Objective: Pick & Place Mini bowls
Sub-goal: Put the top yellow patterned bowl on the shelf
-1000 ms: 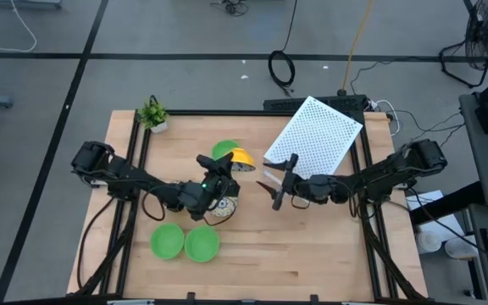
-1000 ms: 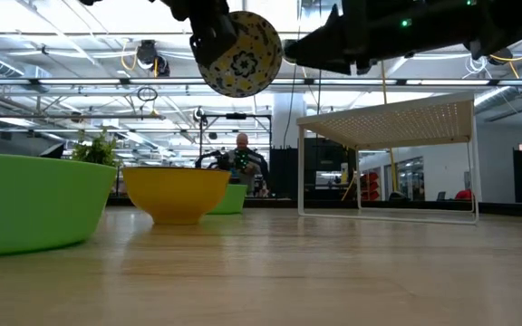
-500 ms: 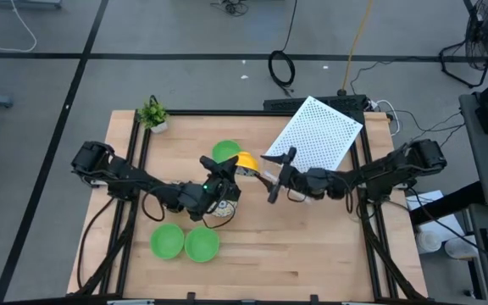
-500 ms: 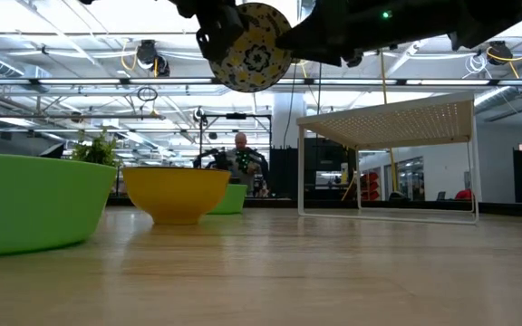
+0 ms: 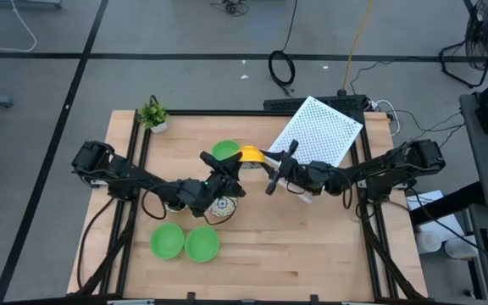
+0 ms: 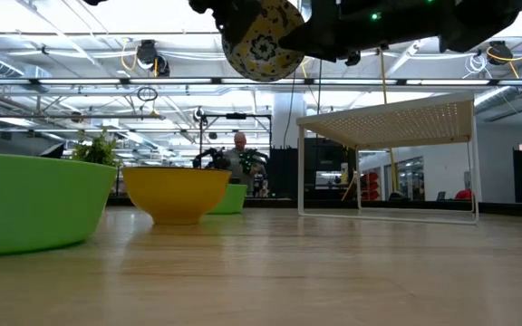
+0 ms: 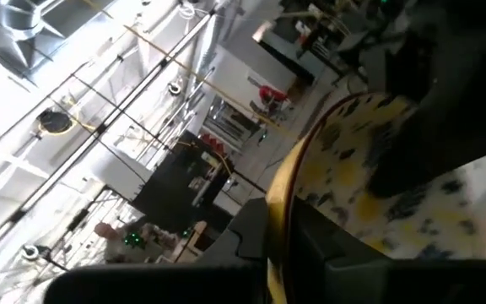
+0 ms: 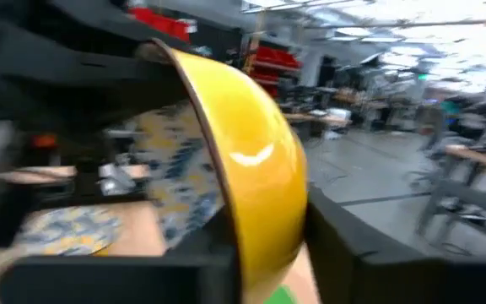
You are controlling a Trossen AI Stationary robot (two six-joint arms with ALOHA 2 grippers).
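Nearest the front edge, two green bowls sit side by side. At mid-table, the left gripper clamps a floral bowl by its rim, held aloft. The right gripper is closing on the rim of the same bowl.

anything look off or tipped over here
The cream floral-patterned round bowl is up off the table, tipped on its side, gripped by the left gripper. It looks like a carry, not a spill. Nothing else stands out.
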